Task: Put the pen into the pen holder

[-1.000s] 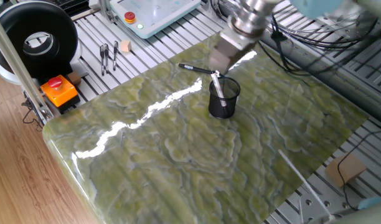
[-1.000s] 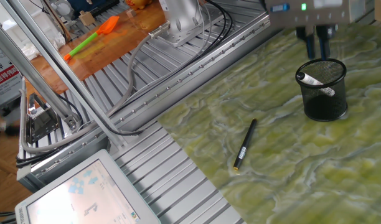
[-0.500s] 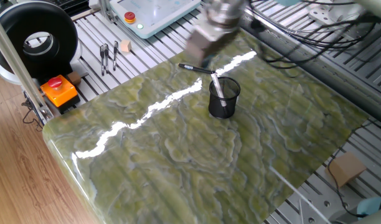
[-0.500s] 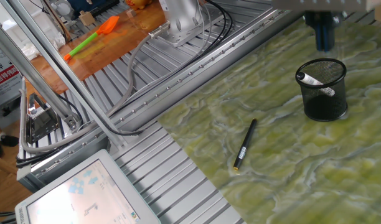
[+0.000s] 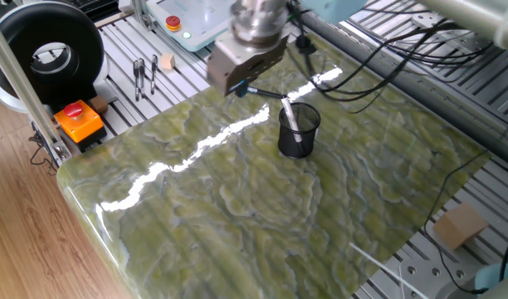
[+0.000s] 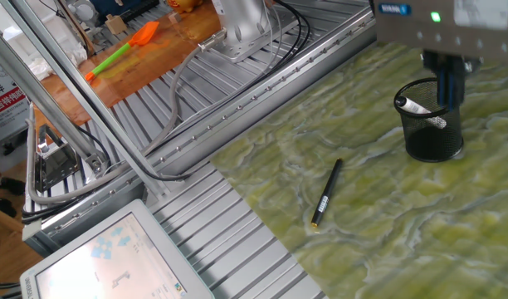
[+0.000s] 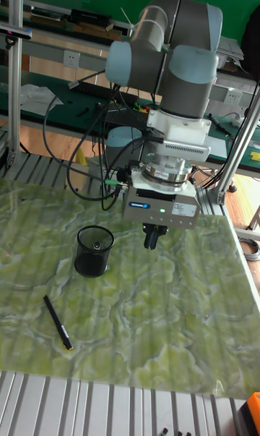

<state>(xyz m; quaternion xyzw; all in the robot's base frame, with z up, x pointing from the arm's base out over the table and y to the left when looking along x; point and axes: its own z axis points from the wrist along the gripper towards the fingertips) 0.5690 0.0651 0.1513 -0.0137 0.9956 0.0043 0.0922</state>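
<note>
The pen [image 6: 416, 106] stands tilted inside the black mesh pen holder [image 6: 432, 133], its white barrel leaning on the rim [image 5: 289, 112]. Only a pale spot of the pen [image 7: 98, 246] shows in the tall view, inside the pen holder [image 7: 94, 251]. My gripper [image 7: 151, 239] hangs above the marble top, beside the pen holder [image 5: 298, 133] and apart from it. Nothing is held. The fingers [image 6: 451, 81] read as one dark column, so I cannot tell their gap. In one fixed view the gripper [image 5: 240, 83] is blurred.
A thin dark pen [image 6: 325, 193] lies flat on the green marble top [image 6: 387, 241], also seen in the tall view [image 7: 58, 322]. An orange box with a red button [image 5: 78, 119] sits by the table's corner. Slotted aluminium rails [image 6: 237, 124] and cables [image 5: 387, 58] border the slab.
The gripper has risen off the pen holder and swung sideways away from it. The pen has stayed inside the holder, and the dark pen has not moved.
</note>
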